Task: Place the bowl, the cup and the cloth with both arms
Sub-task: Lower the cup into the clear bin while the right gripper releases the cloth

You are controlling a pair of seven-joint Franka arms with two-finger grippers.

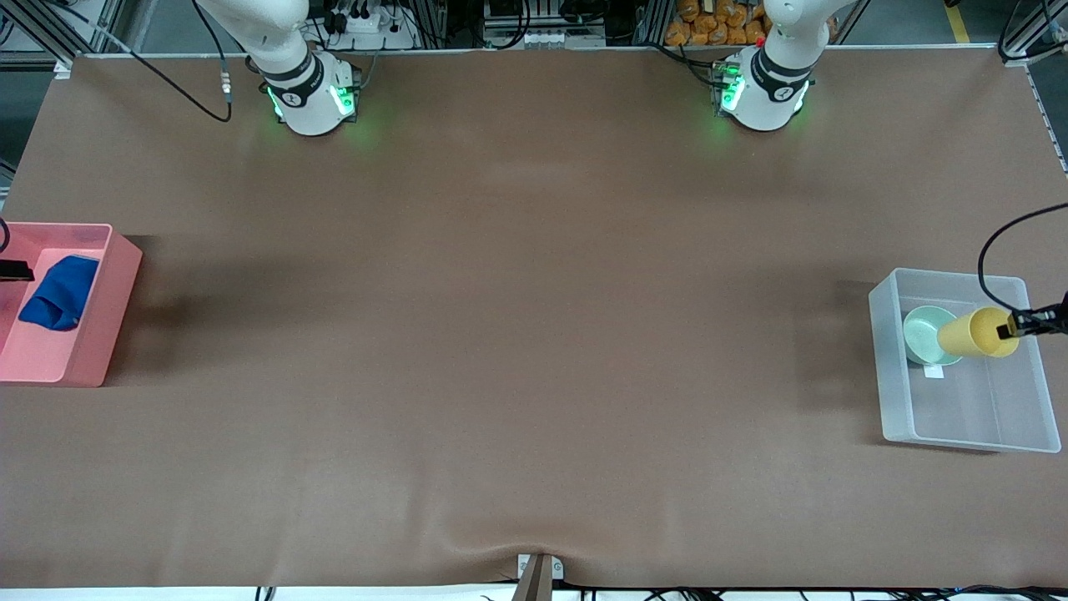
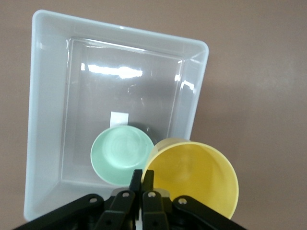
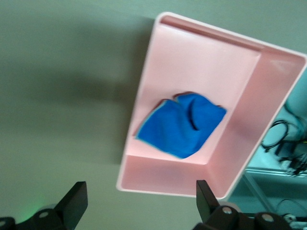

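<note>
The left gripper, pinched tight on the rim of the light, stiff yellow plastic cup, hangs it above the clear plastic bin, at three o'clock of the pale mint-green bowl; the right gripper gapes empty above the limp blue cloth lying in the pink tray.

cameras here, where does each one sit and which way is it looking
Front view: high across the table, facing both arm bases; sees the pink bin and clear bin.
Left wrist view: on the left arm, looking down into the clear bin at the bowl and the cup in the shut left claw.
Right wrist view: above the pink bin and cloth; open right claw.
Shared: both bins appear in the front view too.
</note>
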